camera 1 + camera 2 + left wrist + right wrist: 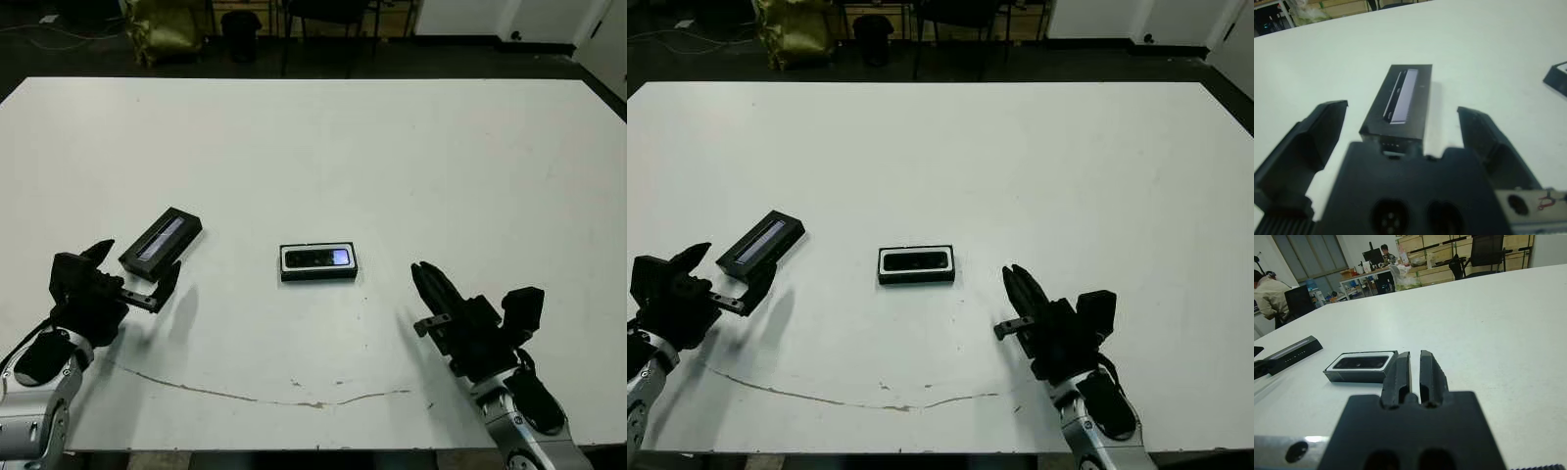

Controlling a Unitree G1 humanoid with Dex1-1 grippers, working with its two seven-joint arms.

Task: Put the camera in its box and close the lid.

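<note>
Left gripper [132, 272]: fingers spread wide, holding nothing, at the table's near left. In the left wrist view the two black fingers [1312, 134] stand well apart on either side of the lid [1399, 100], which lies on the table just ahead of them, one short end toward the gripper body; whether a fingertip touches it cannot be told.

Lid, head views: a flat black rectangular cover with a glossy grey strip along its top, lying at an angle on the left of the white table [411, 157], just beyond the left gripper.

Right gripper [431, 284]: fingers [1398, 374] pressed close together with only a narrow slit between them, nothing held, hovering at the near right and pointing toward the table's centre.

Box [318, 261]: a shallow black tray with white lining, flat on the table near its centre, between the two grippers and apart from both. The camera [317, 258], a slim black bar with a bluish glint at one end, lies inside the box. The box is uncovered.
</note>
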